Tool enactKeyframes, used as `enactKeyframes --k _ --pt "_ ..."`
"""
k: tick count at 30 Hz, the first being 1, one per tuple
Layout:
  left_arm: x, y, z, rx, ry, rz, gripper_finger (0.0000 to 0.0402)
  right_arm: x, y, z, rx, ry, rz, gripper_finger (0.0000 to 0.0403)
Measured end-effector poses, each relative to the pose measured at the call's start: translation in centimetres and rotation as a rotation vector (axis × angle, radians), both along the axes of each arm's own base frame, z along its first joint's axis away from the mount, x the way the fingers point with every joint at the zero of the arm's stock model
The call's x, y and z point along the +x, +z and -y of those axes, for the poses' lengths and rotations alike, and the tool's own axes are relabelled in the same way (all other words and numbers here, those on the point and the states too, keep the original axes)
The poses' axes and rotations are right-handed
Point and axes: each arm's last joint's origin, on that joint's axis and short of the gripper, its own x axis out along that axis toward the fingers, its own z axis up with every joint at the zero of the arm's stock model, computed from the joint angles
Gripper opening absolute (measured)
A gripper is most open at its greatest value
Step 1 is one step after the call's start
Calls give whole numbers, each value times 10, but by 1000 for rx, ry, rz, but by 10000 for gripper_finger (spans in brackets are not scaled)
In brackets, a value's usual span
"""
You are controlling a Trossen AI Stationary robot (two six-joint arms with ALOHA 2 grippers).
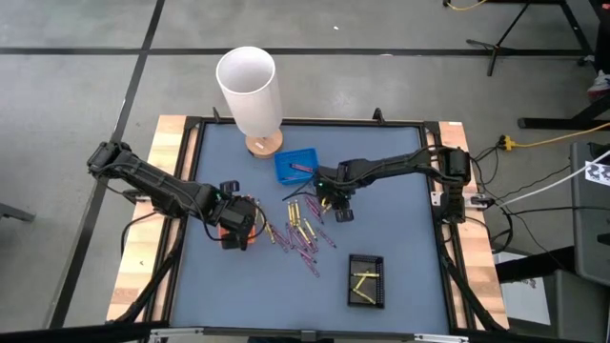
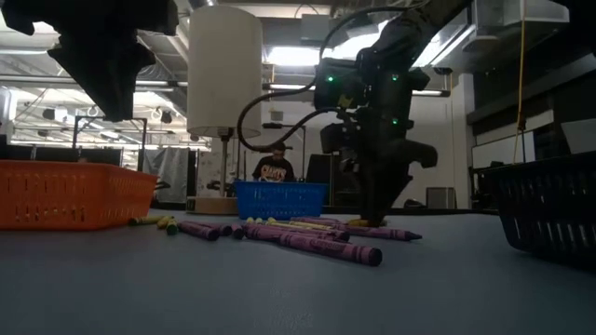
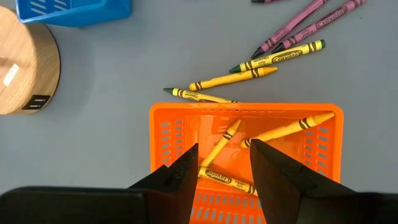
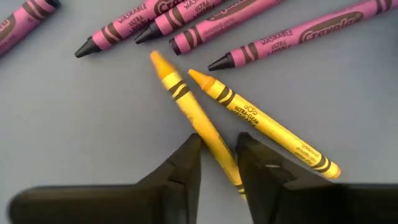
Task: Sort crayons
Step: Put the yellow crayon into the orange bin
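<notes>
The right gripper (image 4: 217, 158) is pinching 1 yellow wax crayon (image 4: 193, 115) on the mat, near the blue mesh tray (image 1: 296, 165), probably to sort it. The left gripper (image 3: 221, 174) hovers released over the orange mesh tray (image 3: 168, 118) of yellow crayons.

A robotics lab: concrete floor (image 1: 76, 95), tripod legs (image 1: 534, 38), taped cables (image 1: 543, 143) (a person (image 2: 274, 166) seated behind).
</notes>
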Motion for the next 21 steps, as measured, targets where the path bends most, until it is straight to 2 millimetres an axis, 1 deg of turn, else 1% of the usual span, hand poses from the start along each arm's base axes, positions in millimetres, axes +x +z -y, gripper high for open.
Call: enactKeyframes --k 5,10,14,21 --pt "0 0 0 1 -2 -1 128 0 -1 0 3 -7 -5 44" --pt "0 0 0 -1 -2 4 128 -1 0 -1 3 -8 -5 18" --pt "2 0 1 -8 -3 24 128 -1 0 -1 22 -5 -3 15" --pt "6 1 2 -20 -3 60 128 1 2 -1 63 -1 -4 22"
